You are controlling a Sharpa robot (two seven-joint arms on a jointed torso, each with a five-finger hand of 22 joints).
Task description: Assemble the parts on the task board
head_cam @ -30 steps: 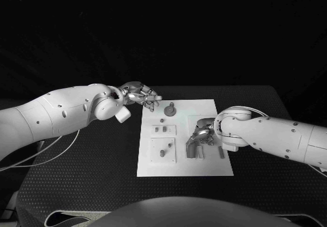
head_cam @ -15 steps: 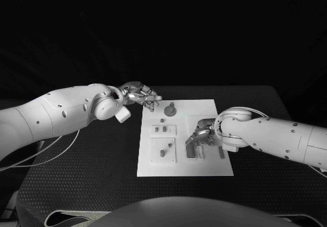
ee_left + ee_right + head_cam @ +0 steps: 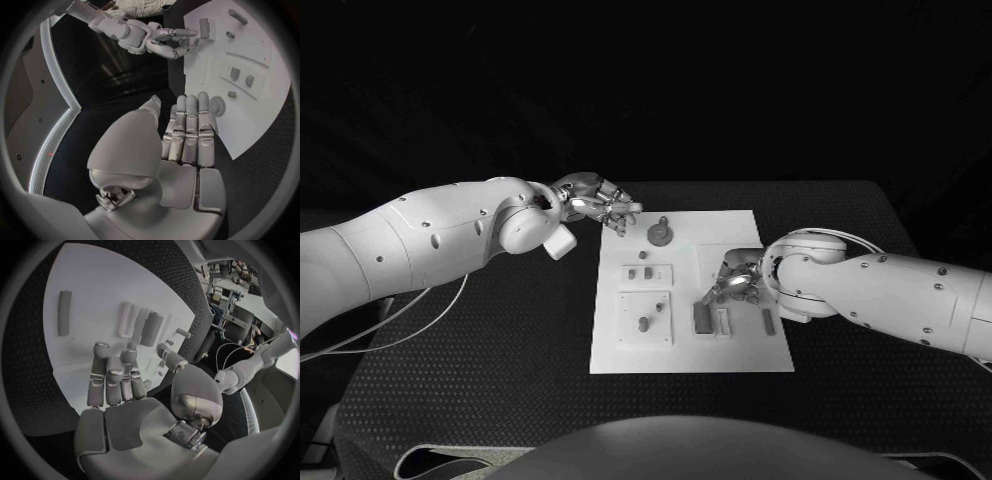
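Right hand [image 3: 734, 280] has barely moved in the last half second, and still sits above the long dark bar's upper end, right of centre in the head view; left hand [image 3: 593, 204], board and parts are unchanged. Left arm [image 3: 430, 240]: enters from the left edge, its hand at the board's upper left corner, fingertips over the corner, not seen to touch it. Left wrist view shows that hand's fingers [image 3: 190, 130] straight and pressed side by side, thumb apart, holding nothing. Board [image 3: 625, 355]: white plate, centre of frame, on the black table [image 3: 488, 400]. Parts, left to right on the board: one small peg [image 3: 643, 323] and a larger dark cylinder on a raised square at lower left; two small blocks [image 3: 639, 271] on a raised strip above it; round disc with stem [image 3: 659, 235] near the top edge, just right of the left fingertips; the dark bar upright at centre right, a pale bar [image 3: 721, 320] beside it; a thin dark rod [image 3: 767, 322] near the right edge, partly behind the right arm [image 3: 891, 295]. Right wrist view shows the right hand's fingers [image 3: 112, 377] extended and close together over the board, thumb set off to one side, nothing in the grasp; the bars lie just beyond the fingertips, apart from them.
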